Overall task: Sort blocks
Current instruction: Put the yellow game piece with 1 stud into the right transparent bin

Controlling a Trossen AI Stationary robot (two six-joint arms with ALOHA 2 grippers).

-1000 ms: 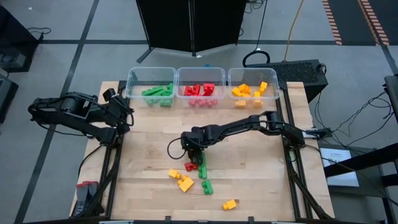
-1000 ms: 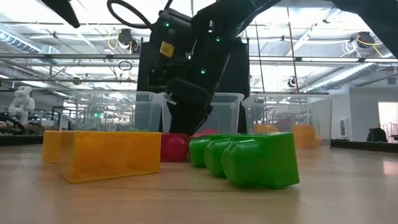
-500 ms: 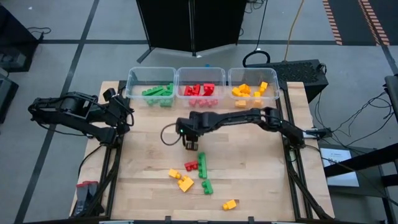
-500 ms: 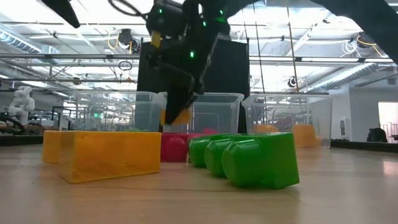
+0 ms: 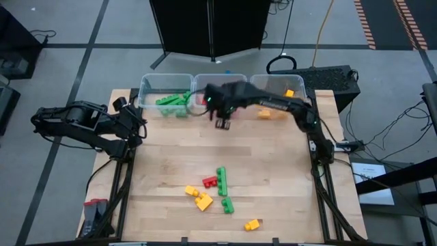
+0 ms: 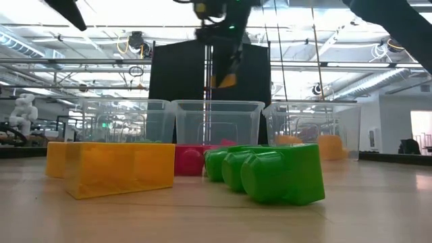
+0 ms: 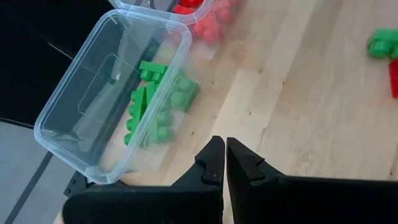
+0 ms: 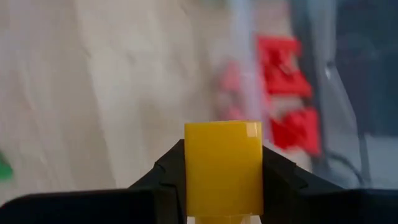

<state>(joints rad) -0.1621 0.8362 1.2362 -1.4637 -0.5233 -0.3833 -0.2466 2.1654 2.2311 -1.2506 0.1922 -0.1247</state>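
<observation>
One yellow block (image 8: 222, 167) has risen toward the bins (image 5: 166, 82).

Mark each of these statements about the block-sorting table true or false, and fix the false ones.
1. The right gripper holds a yellow block. True.
2. The left gripper is wide open. False: its fingers are shut, holding nothing.
3. The left bin contains green blocks. True.
4. The right gripper hangs low over the loose blocks on the table. False: it is raised near the middle bin.
5. No red block remains on the table. False: one lies among the loose blocks.
</observation>
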